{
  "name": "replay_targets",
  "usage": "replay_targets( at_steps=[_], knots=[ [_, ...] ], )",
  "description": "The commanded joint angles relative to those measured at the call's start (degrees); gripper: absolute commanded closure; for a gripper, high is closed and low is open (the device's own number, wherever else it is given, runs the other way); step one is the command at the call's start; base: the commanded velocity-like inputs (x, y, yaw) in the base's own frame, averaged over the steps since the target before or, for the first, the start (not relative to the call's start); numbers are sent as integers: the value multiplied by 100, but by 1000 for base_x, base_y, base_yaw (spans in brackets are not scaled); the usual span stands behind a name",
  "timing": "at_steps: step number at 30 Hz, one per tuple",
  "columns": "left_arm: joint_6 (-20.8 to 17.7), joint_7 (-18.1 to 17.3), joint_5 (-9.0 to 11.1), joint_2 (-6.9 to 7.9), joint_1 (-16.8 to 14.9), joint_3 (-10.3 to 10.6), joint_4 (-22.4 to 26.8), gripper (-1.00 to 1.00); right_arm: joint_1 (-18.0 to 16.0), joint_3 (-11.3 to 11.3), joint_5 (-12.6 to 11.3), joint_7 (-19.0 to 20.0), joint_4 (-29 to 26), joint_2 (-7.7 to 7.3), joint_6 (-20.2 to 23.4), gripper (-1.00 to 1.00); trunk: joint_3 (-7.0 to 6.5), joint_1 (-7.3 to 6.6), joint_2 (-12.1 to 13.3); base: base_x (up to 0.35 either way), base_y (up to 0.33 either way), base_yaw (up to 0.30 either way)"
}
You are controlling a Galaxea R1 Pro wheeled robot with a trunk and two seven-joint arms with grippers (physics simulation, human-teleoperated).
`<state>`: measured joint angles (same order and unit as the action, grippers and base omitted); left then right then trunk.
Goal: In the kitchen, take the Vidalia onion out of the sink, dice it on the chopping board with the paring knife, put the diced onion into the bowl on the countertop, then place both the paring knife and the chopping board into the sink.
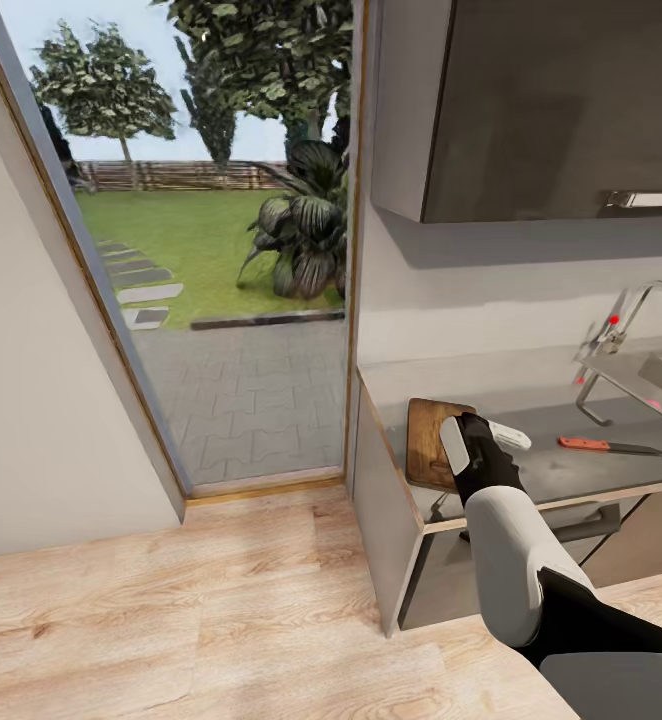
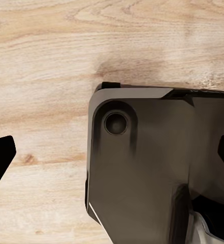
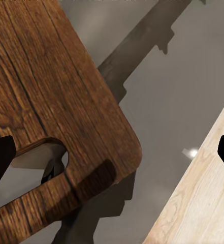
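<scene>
The left gripper (image 2: 112, 155) looks down on a pale wooden floor (image 2: 45, 61) with visible grain. Its two dark fingertips (image 2: 0, 155) sit at opposite edges, well apart, with nothing between them. Beneath lies a dark grey, glossy robot base (image 2: 142, 168) with a rounded corner and a round recess (image 2: 117, 123) near that corner. A white part (image 2: 205, 235) shows at one corner.

Dark-brown chopping board (image 1: 433, 440) lies flat on the countertop (image 1: 551, 470) (paring knife (image 1: 607, 445) nearby).
</scene>
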<state>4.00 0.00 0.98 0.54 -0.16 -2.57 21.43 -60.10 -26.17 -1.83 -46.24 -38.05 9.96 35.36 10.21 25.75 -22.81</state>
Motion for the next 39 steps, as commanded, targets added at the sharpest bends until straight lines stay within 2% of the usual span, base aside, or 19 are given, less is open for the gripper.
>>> replay_targets(
  at_steps=[1,22,39],
  knots=[
    [13,0,10,-1,-2,-10,2,-100,-5,-10,-19,-21,-9,4,24,-100,11,3,-11,0,0,0],
    [13,0,15,-1,-2,-15,2,-100,-4,-6,-19,-17,0,4,24,-100,12,3,-11,-26,15,0],
    [13,0,14,-1,-2,-15,2,-100,-3,-10,-19,-9,0,4,24,-100,132,3,-11,0,0,0]
  ],
)
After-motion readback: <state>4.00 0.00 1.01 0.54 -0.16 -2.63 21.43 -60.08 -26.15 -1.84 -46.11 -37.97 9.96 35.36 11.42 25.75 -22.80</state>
